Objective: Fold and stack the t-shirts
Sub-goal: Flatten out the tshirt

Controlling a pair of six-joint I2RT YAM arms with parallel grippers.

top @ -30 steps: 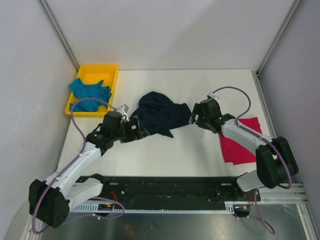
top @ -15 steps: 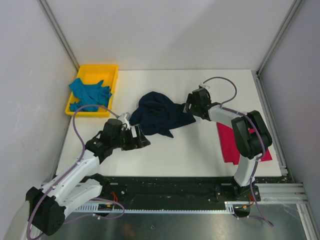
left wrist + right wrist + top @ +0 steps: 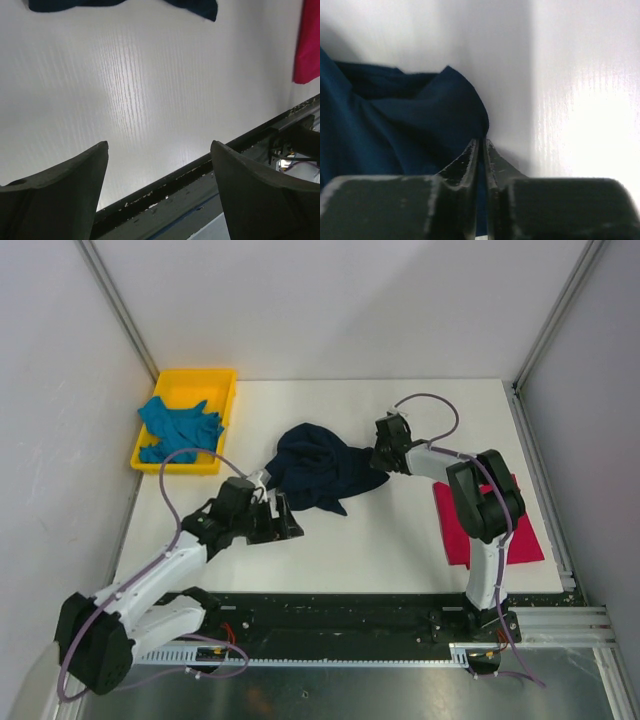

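A dark navy t-shirt (image 3: 318, 472) lies crumpled mid-table. My right gripper (image 3: 383, 458) is at its right edge; in the right wrist view the gripper (image 3: 481, 141) is shut with a fold of the navy t-shirt (image 3: 395, 125) pinched between its fingers. My left gripper (image 3: 287, 521) stands open just off the shirt's lower left, nothing in it. From the left wrist the gripper (image 3: 159, 144) faces bare table, the navy t-shirt (image 3: 75, 5) beyond. A crimson-pink t-shirt (image 3: 492, 538) lies flat at the right, partly under the right arm. A teal t-shirt (image 3: 178, 427) sits bunched in the tray.
The yellow plastic tray (image 3: 222, 377) stands at the back left against the wall. A black rail (image 3: 330, 608) runs along the table's near edge, also seen as the rail (image 3: 200, 172) under the left fingers. Metal frame posts rise at both back corners.
My right gripper moved back-left along the navy shirt's right edge and shut on the cloth. My left gripper drew back toward the near edge, still open.
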